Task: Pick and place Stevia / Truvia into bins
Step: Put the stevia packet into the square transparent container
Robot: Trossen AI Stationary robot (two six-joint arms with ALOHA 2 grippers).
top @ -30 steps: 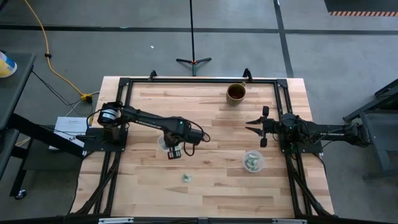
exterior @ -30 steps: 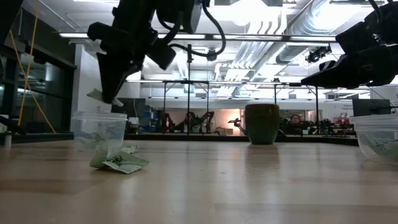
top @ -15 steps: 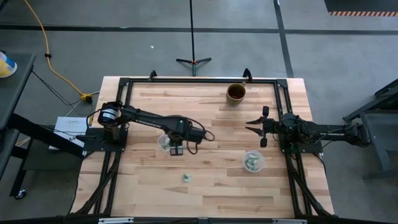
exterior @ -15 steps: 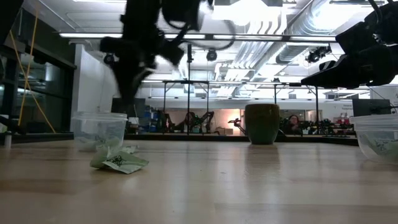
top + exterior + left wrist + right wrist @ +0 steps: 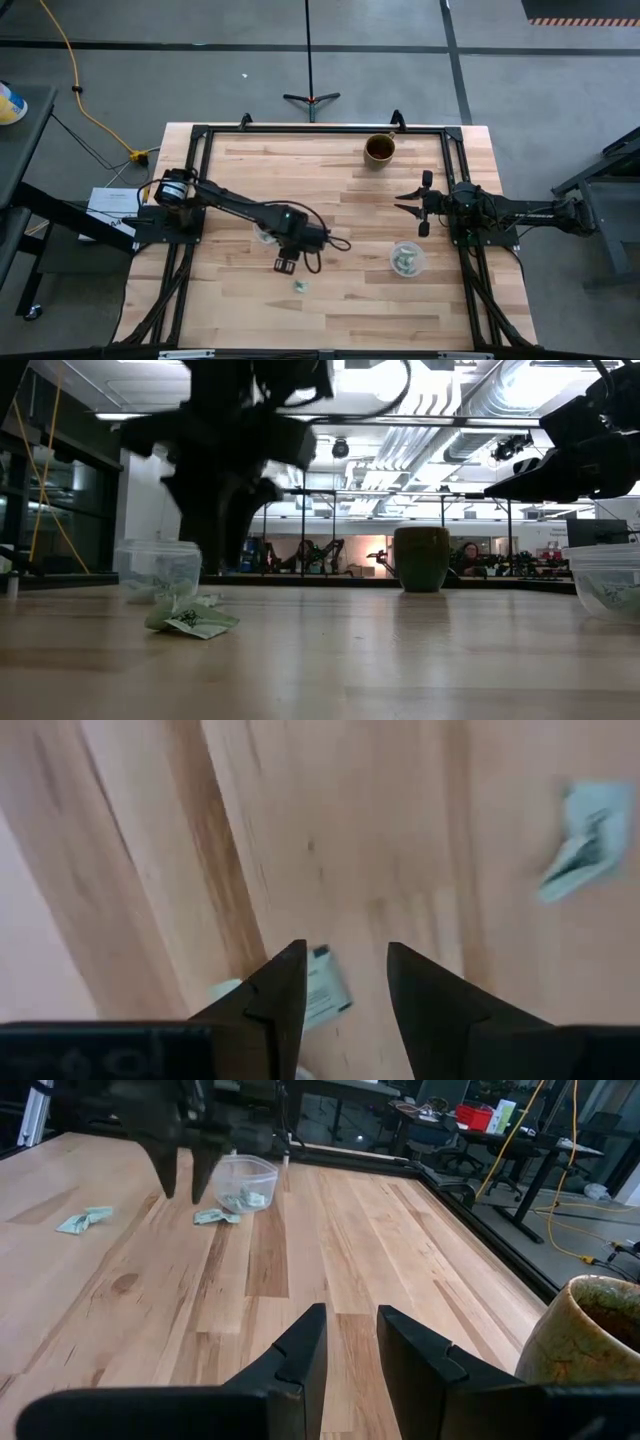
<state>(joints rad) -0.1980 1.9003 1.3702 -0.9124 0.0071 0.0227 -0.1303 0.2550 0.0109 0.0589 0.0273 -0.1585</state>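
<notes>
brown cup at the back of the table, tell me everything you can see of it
The brown cup is round, opaque and glazed-looking, mottled olive-brown with a paler rim, like ceramic. It stands upright on the wooden table near the far edge, on the right arm's side, apart from both clear cups and all sachets. Its inside looks dark; contents cannot be told. Nothing touches it; the right end effector hangs nearby, short of it.

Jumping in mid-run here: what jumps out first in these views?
The left gripper stands out, stretched over the middle of the table with fingers open and nothing between them, above a sachet lying beside the left clear cup. Another loose sachet lies nearer the table's front edge. The right gripper waits open at the right side, between the brown cup and the right clear cup.
</notes>
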